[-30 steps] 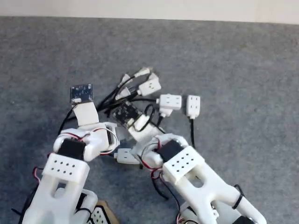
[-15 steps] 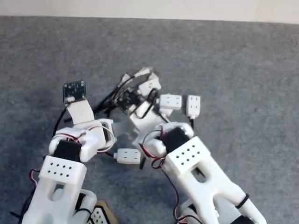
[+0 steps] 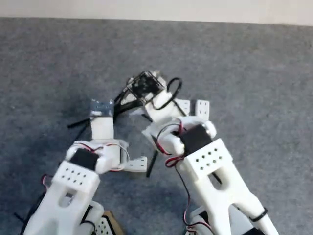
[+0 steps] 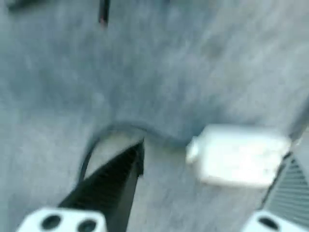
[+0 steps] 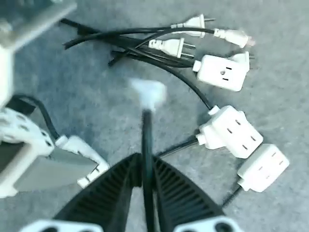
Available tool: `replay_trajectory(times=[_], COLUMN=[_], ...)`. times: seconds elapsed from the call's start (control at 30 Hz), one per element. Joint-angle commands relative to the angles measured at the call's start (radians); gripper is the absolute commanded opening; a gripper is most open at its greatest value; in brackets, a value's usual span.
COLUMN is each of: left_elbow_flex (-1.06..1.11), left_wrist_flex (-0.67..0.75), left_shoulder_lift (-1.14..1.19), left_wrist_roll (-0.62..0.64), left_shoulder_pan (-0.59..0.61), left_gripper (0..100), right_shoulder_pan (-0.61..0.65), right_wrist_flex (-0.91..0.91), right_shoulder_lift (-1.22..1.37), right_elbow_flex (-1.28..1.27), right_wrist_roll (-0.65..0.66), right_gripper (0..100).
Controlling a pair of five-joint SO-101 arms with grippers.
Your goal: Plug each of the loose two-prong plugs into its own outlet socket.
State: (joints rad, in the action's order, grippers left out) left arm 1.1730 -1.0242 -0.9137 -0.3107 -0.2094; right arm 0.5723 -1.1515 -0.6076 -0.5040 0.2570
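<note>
My right gripper point(image 5: 143, 166) is shut on a black cord point(image 5: 146, 140) that ends in a white plug point(image 5: 147, 93) held well above the carpet. Beyond it lie several loose plugs point(image 5: 170, 47) point(image 5: 194, 21) and three white outlet blocks point(image 5: 222, 72) point(image 5: 231, 131) point(image 5: 263, 166). In the high view the right arm's wrist point(image 3: 146, 84) hangs over the cable tangle. My left gripper point(image 4: 212, 159) is open and low over the carpet. A white outlet block point(image 4: 239, 154) lies between its fingers, close to the one on that side. That block point(image 3: 137, 164) shows beside the left arm.
Black cords point(image 5: 120, 41) fan out across the grey carpet point(image 3: 254, 63) behind the plugs. Two outlet blocks point(image 3: 202, 108) sit just past the right arm. The left arm's white shell point(image 5: 29, 145) stands close beside the right gripper.
The right arm has pushed farther from the table's front, over the cable tangle. The left arm's wrist has swung toward the right arm.
</note>
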Motion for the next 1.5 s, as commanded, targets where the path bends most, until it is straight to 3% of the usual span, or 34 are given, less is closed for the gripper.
replay_trajectory(times=[0.0, 0.13, 0.3, 0.5, 0.7, 0.9, 1.17, 1.47], left_elbow_flex=[-0.007, -0.008, -0.025, -0.031, -0.031, -0.031, -0.03, -0.027], left_wrist_flex=[0.005, 0.005, 0.018, 0.089, 0.101, 0.104, 0.104, 0.104], left_shoulder_lift=[0.008, 0.004, 0.001, 0.002, 0.008, 0.008, 0.008, 0.008], left_wrist_roll=[-0.008, -0.008, -0.008, 0.029, 0.038, 0.038, 0.038, 0.038], left_shoulder_pan=[-0.019, -0.012, 0.084, 0.2, 0.211, 0.214, 0.214, 0.209], left_gripper=[41, 41, 41, 41, 41, 41, 41, 41], right_shoulder_pan=[-0.012, -0.015, -0.025, -0.157, -0.211, -0.213, -0.136, -0.077], right_wrist_flex=[-0.048, -0.05, -0.068, -0.067, -0.056, -0.081, -0.061, 0.085], right_shoulder_lift=[-0.013, -0.012, -0.012, -0.012, -0.013, -0.025, -0.012, -0.013], right_elbow_flex=[0.113, 0.104, 0.03, -0.122, -0.291, -0.421, -0.38, -0.49], right_wrist_roll=[0.012, 0.014, 0.069, 0.133, 0.201, 0.256, 0.249, 0.276], right_gripper=[0.5, 0.5, 0.5, 0.5, 4.3, 23.5, 24.1, 24.1])
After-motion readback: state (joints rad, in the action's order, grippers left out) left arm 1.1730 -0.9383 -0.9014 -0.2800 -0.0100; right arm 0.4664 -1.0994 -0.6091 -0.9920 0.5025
